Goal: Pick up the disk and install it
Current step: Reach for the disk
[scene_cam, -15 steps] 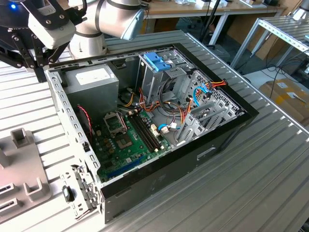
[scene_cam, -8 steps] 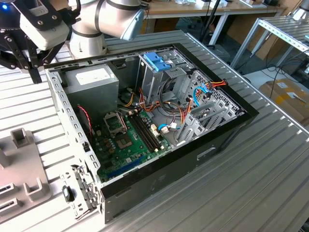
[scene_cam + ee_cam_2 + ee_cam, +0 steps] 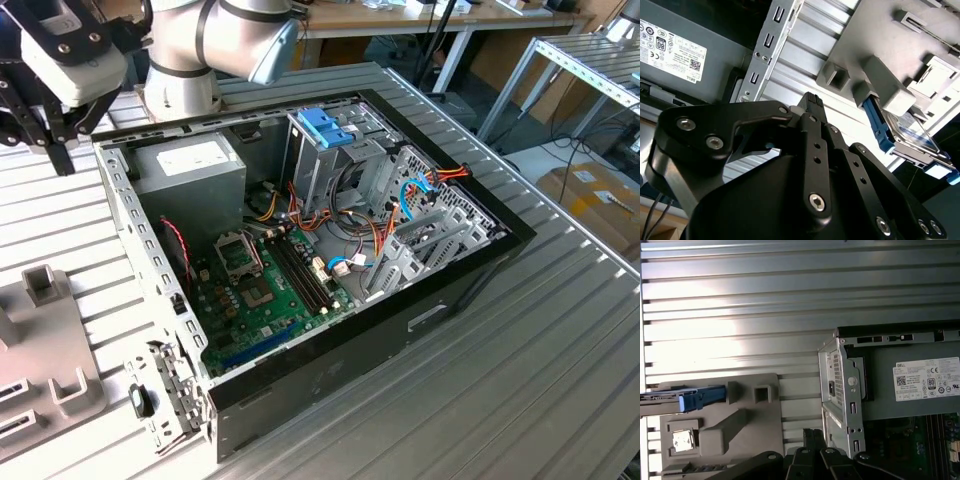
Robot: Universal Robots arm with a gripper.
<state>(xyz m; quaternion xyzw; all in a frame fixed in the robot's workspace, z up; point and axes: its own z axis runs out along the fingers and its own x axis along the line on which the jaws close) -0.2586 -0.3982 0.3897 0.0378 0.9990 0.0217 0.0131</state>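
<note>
Open computer case (image 3: 420, 325) on ribbed metal desk (image 3: 540, 380). Inside: green motherboard (image 3: 262, 292), grey power supply box (image 3: 190, 168) with white label, blue bracket (image 3: 325, 127) atop drive cage. Grey fixture plate (image 3: 45, 345) beside case.

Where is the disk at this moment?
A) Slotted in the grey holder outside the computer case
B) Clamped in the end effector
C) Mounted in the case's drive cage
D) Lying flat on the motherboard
A: in the second wrist view the disk sits in the grey holder, beside the computer case, not inside it.

A silver-grey tubular arm (image 3: 235, 25) was fitted with a pale-blue joint cap (image 3: 272, 55); the black end effector (image 3: 812, 102) was studded with silver screws (image 3: 816, 201).
</note>
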